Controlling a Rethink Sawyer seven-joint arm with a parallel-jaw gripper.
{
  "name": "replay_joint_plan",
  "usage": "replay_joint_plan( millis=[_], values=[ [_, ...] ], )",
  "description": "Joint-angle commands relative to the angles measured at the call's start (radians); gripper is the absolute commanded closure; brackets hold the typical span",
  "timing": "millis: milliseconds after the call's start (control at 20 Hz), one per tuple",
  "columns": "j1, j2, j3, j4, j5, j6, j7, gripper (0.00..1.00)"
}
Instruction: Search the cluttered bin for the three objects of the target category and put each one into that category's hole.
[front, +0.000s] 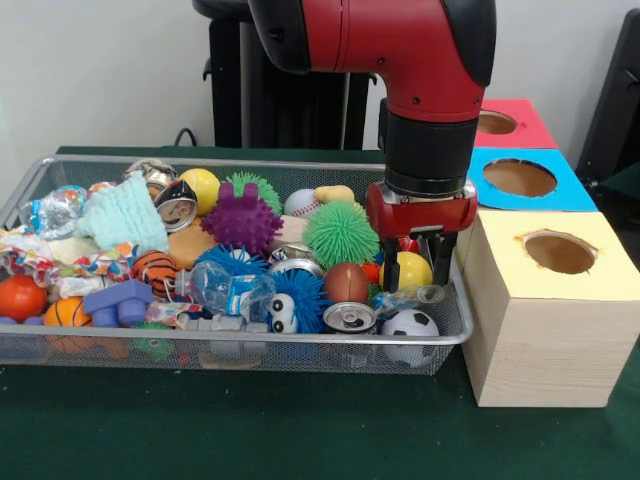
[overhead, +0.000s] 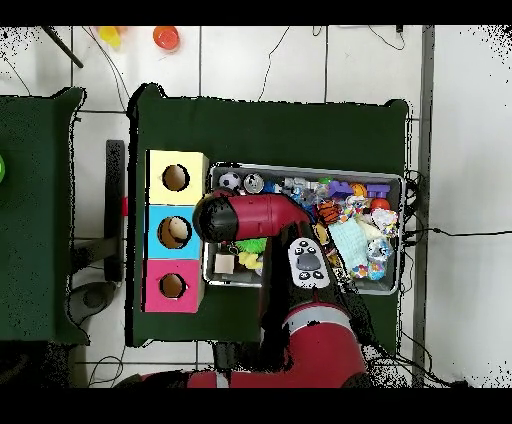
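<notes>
The wire mesh bin (front: 452, 330) holds a heap of toys. One see-through bottle (front: 228, 288) with a blue-and-white label lies at the front middle. A second bottle (front: 52, 212) lies at the far left end. A third, clear one (front: 412, 298) lies at the right end, by the soccer ball. My gripper (front: 415, 283) hangs straight down over that third bottle, fingers (front: 391, 262) spread apart, tips at or just above it. The red-faced hole (front: 497, 122) is on the farthest box; it also shows in the overhead view (overhead: 172, 286). There the arm (overhead: 250, 215) hides the gripper.
Blue-faced hole (front: 518, 177) and yellow-faced hole (front: 558, 252) sit in boxes right of the bin, the yellow box close to the gripper. A metal can (front: 350, 317), soccer ball (front: 410, 325), yellow ball (front: 412, 270), brown football (front: 346, 282) and green spiky ball (front: 341, 233) crowd around it.
</notes>
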Motion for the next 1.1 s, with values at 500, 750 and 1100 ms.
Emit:
replay_joint_plan(
  millis=[500,750,1100],
  values=[
    [-0.004,0.152,-0.005,-0.014,-0.007,-0.141,0.176,0.0],
    [-0.022,0.247,0.019,-0.102,0.006,-0.066,0.126,0.0],
    [-0.03,0.265,0.023,-0.115,0.009,-0.057,0.122,0.0]
  ],
)
